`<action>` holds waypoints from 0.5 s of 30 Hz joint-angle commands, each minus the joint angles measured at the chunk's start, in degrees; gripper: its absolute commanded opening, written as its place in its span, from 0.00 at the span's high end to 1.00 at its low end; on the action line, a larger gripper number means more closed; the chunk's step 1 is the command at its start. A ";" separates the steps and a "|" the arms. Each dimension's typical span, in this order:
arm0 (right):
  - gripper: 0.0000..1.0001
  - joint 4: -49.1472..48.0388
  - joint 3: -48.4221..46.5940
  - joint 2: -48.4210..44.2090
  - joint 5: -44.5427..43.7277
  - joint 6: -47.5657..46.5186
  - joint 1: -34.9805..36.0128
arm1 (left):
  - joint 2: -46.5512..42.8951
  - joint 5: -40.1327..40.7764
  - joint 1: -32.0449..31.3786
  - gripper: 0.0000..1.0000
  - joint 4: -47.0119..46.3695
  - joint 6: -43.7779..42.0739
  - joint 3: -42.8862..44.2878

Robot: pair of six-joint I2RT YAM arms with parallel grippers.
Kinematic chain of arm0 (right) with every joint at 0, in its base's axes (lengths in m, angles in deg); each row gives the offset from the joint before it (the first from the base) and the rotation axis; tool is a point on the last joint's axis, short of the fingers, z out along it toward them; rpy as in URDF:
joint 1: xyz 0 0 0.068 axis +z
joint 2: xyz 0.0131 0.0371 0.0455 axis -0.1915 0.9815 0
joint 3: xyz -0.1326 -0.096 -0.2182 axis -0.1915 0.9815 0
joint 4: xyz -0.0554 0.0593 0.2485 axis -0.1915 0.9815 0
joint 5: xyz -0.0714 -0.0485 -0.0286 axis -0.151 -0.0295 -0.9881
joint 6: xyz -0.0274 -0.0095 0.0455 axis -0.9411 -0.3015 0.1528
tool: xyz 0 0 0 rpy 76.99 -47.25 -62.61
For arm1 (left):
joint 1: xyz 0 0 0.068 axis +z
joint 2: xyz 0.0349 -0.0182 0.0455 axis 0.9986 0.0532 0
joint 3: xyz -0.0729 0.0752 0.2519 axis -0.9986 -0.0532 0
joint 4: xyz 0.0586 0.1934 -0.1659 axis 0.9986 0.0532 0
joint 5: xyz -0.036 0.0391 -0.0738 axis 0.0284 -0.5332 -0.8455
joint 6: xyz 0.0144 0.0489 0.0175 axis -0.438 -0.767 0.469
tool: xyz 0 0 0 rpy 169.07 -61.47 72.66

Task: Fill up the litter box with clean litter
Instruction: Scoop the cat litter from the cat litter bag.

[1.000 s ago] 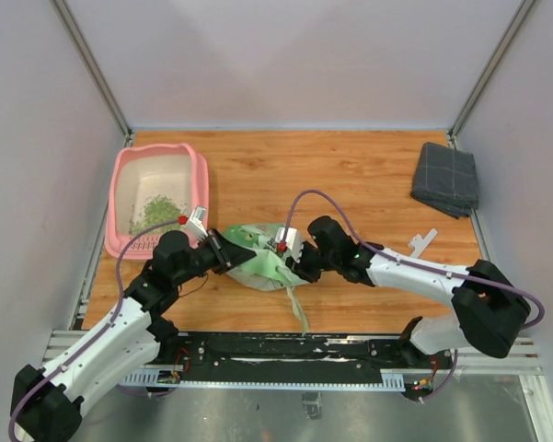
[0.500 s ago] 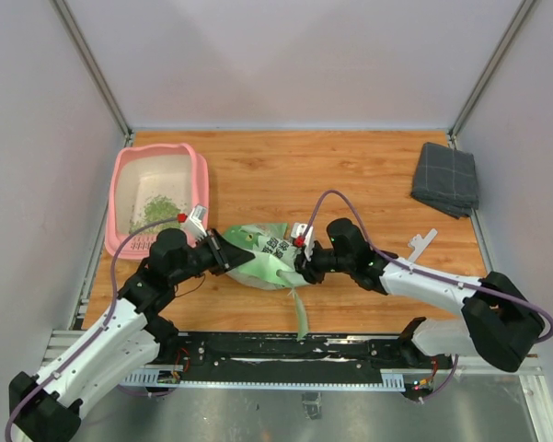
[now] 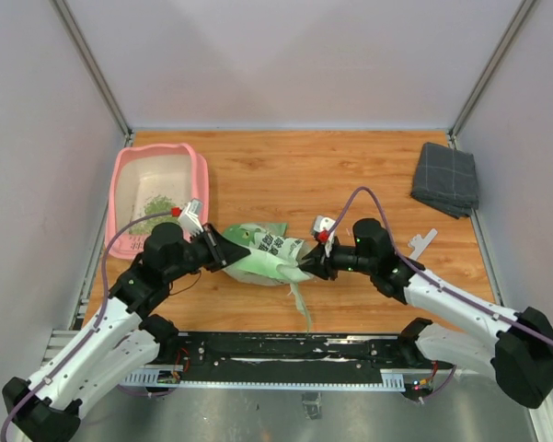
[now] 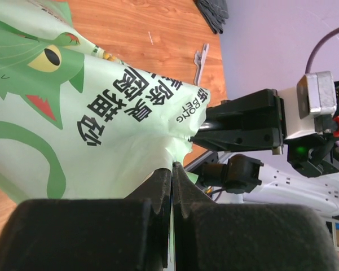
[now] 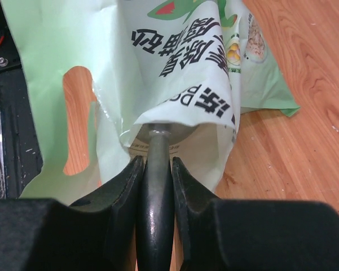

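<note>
Left claw (image 4: 172, 169) is pinched tight on the bag's (image 3: 262, 249) torn edge. Right claw (image 5: 156, 162) clamps the scoop (image 5: 158, 132) by its handle, bowl hidden inside the bag. Box (image 3: 156, 149) sits far left on the table (image 3: 350, 175), with only a thin patch of litter (image 3: 156, 207) inside. Filling looks barely begun, and most is left to do.

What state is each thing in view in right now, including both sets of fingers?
litter box: upright, only partly filled.
clean litter: small heap at the box's near end.
litter bag: lying on its side, mouth open, one edge pinched.
scoop: handle gripped, head hidden inside the bag.
left fingers: shut on the litter bag.
right fingers: shut on the scoop handle.
grey cloth: folded, lying apart at far right.
</note>
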 commanded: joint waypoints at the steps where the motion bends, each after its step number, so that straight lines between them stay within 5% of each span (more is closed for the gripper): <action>1: 0.99 2.59 0.82 -4.99 1.42 0.23 -0.82 | -1.03 3.52 0.09 1.00 -0.19 -1.73 3.62; 15: 0.99 7.80 5.43 -23.44 -6.34 7.76 -1.73 | -2.19 7.58 0.09 1.00 2.08 -2.17 9.51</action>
